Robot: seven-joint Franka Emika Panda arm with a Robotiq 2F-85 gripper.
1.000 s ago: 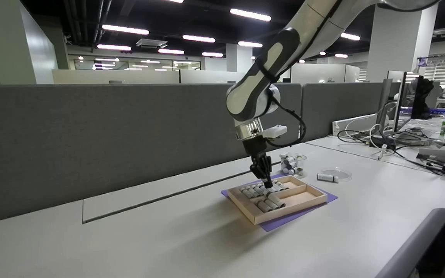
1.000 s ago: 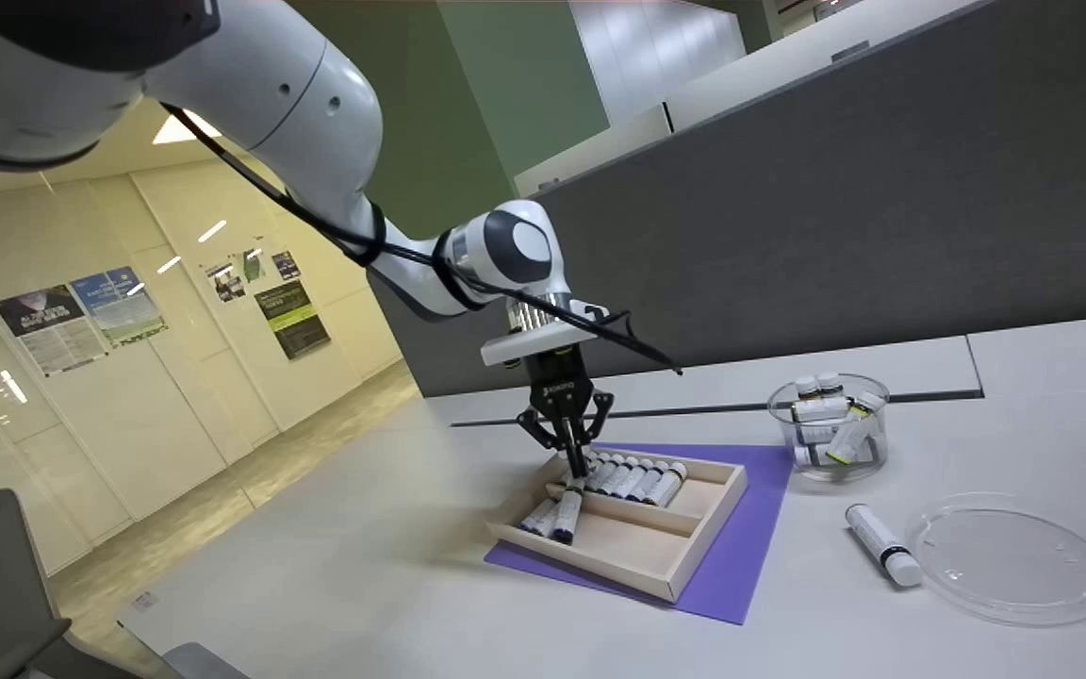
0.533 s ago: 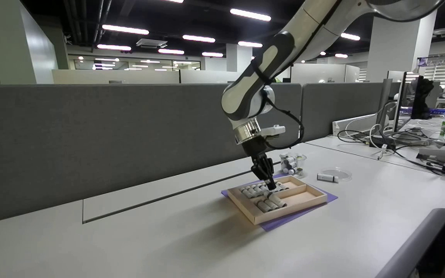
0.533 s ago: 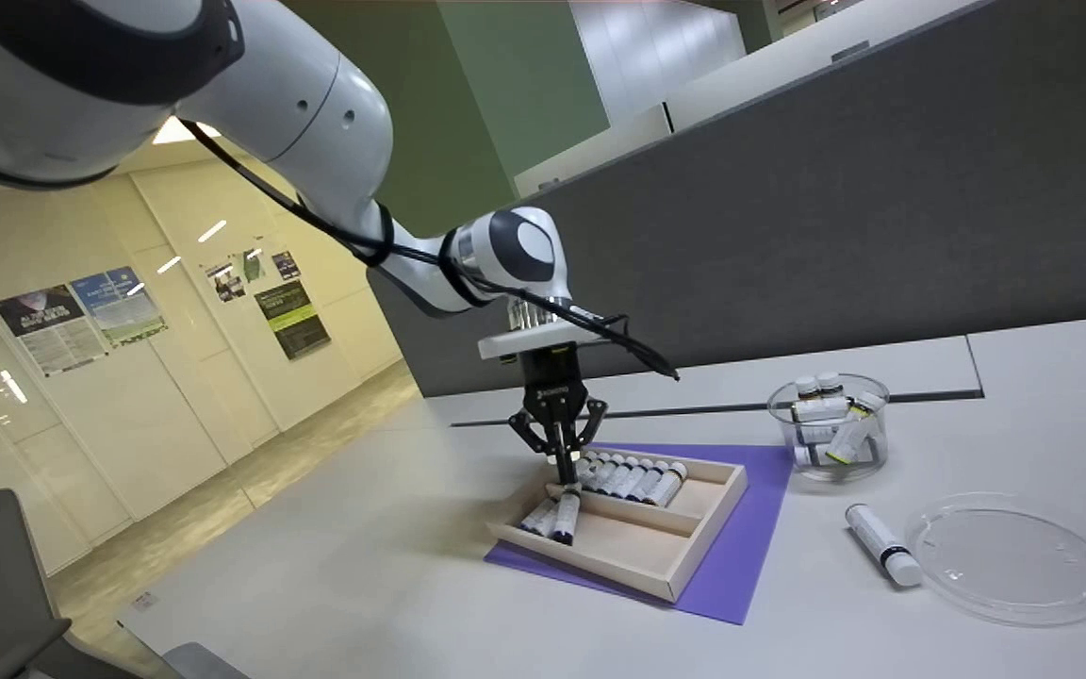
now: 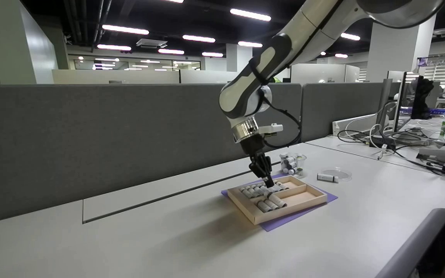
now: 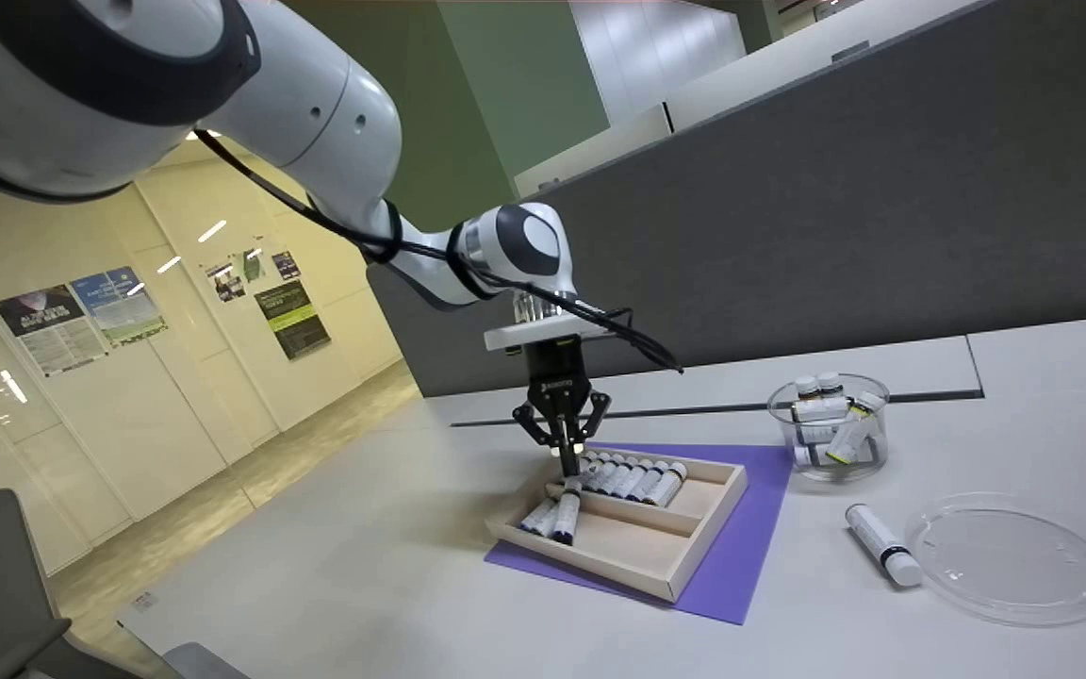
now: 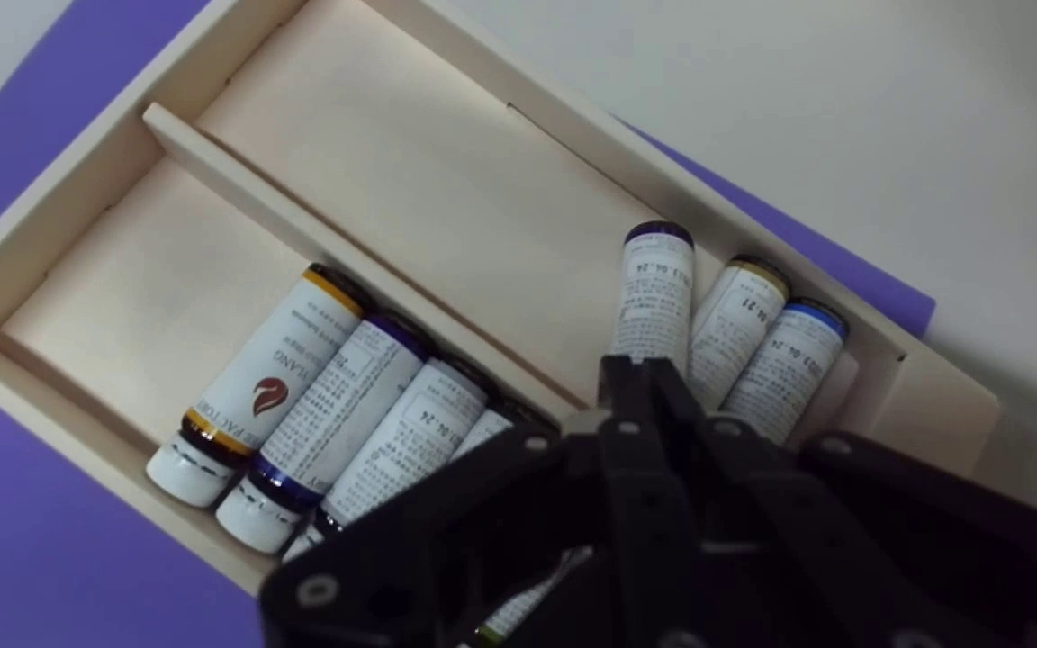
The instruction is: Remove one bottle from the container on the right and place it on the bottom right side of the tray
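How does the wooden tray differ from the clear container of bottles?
The tray is opaque wood; the container is see-through. The tray is rectangular, wide and shallow; the container is round, narrower and taller. The tray sits on a purple sheet; the container stands directly on the table. Both hold white-labelled bottles.

In exterior view I look, frame upright, from well back across desk (image 5: 160,247) at partition (image 5: 129,135). In exterior view, frame rolled askew, I sit nearer container (image 6: 779,420), facing partition too. Both exterior views share tray (image 6: 600,567), container, stretch of desk. Wrist view: I look down from close above tray.
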